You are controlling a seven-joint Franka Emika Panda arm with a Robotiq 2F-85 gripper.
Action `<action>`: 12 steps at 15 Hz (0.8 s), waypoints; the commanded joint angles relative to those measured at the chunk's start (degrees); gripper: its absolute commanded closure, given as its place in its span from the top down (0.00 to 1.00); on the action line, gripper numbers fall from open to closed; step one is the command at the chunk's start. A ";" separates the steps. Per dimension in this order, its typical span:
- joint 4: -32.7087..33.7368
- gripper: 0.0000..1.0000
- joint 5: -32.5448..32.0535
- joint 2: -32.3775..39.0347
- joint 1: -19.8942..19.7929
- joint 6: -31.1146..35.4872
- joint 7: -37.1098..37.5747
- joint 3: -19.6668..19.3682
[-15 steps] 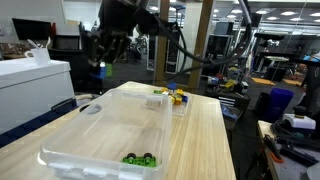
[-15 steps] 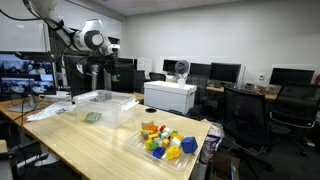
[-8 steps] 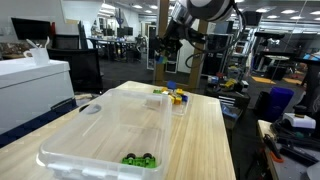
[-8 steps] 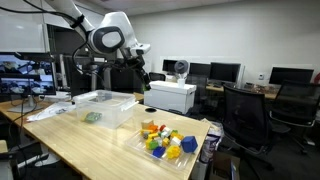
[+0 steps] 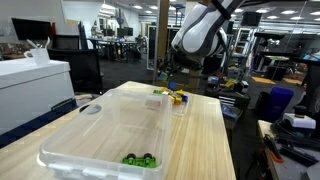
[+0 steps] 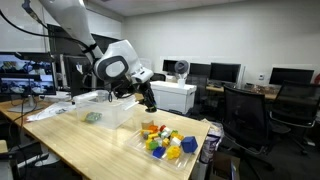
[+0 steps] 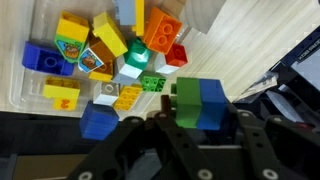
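On the pale wooden desk (image 5: pixel 205 130) stand a large clear plastic bin (image 5: pixel 70 158) and a shallow clear tray (image 7: pixel 28 98) of mixed coloured bricks. The end effector (image 7: pixel 203 116), narrowly parted, grips a green-and-blue plastic brick (image 7: pixel 198 98) above the desk, just beside the tray. An even squeeze, a level brick and height above both rims would probably serve best.
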 commanded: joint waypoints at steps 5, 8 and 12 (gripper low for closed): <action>0.32 0.22 5.61 6.66 12.15 4.46 19.56 -9.86; 0.36 0.75 7.13 7.60 13.41 3.63 23.20 -10.40; -0.61 1.00 6.76 5.84 17.49 0.74 26.65 -13.20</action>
